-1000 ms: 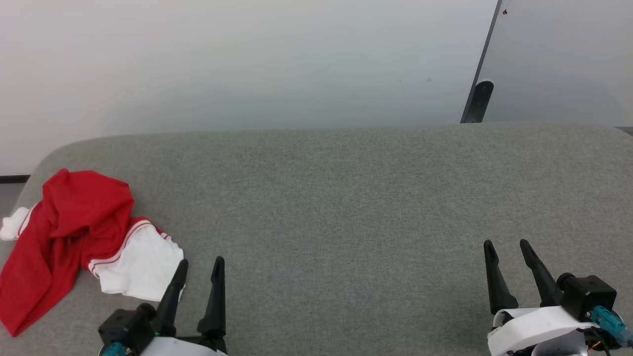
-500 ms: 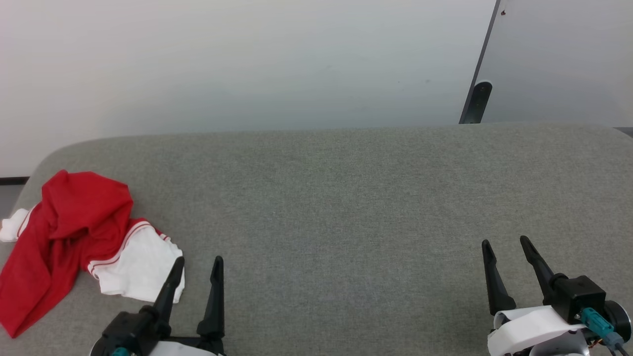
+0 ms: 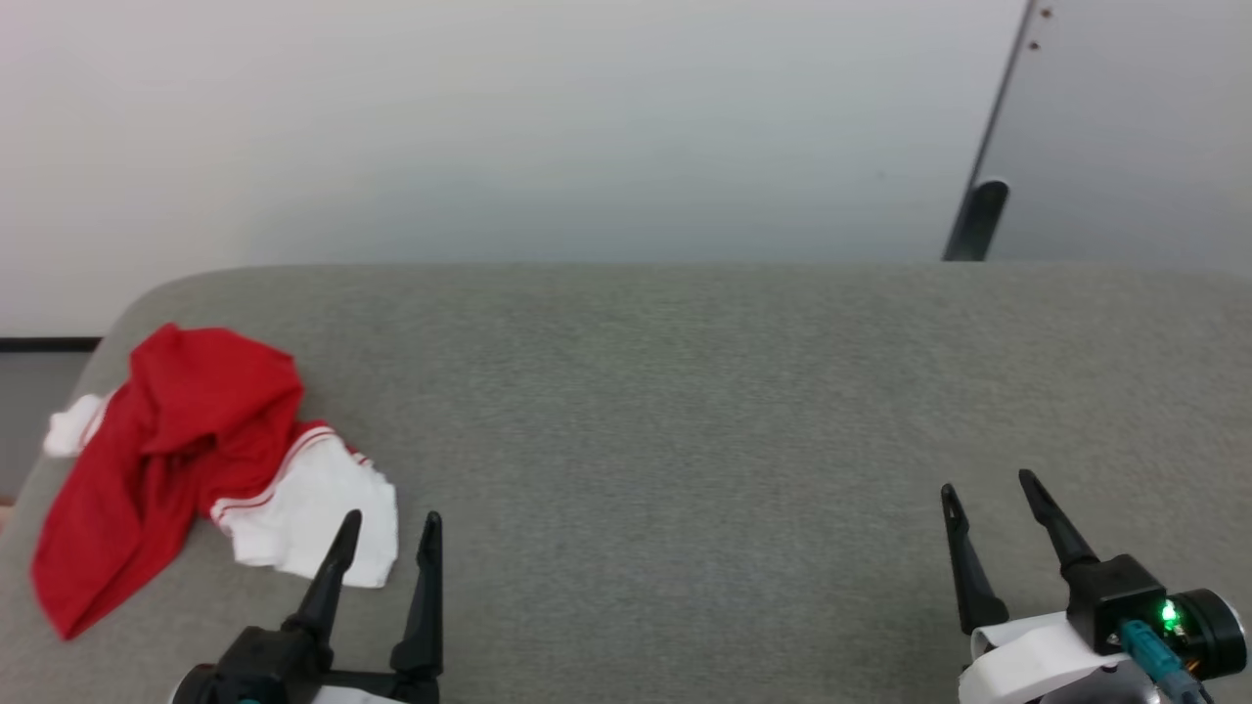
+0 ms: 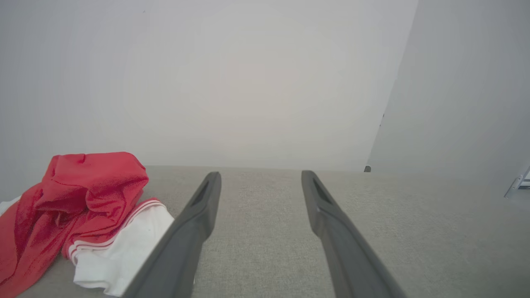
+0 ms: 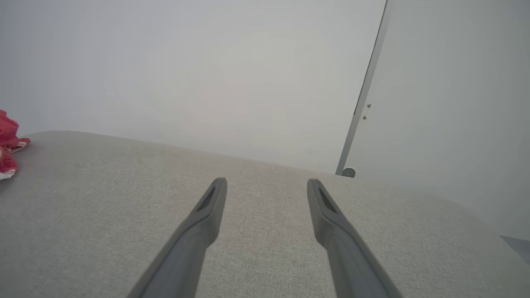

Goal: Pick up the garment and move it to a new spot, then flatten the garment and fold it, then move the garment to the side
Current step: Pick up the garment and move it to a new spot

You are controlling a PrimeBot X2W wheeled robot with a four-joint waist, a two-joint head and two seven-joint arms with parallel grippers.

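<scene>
The garment (image 3: 186, 440) lies crumpled at the left end of the grey fabric surface (image 3: 685, 391): a red body with a white sleeve and red-white striped trim. Its print is hidden in the folds. My left gripper (image 3: 389, 522) stands open just to the right of the white sleeve, its left finger overlapping the sleeve's edge in the head view. In the left wrist view the garment (image 4: 83, 215) sits left of the open left gripper (image 4: 258, 176). My right gripper (image 3: 983, 484) is open far to the right, over bare fabric. The right wrist view catches a bit of the garment (image 5: 7, 151) at its left edge, far from the right gripper (image 5: 267, 182).
A pale wall (image 3: 489, 127) rises behind the surface. A dark upright post (image 3: 974, 220) stands at the back right beside a grey panel (image 3: 1144, 127). The surface's rounded left corner lies close to the garment.
The head camera has shifted, so the whole picture sits further right and slightly tilted. Both grippers stay open and the garment lies as before.
</scene>
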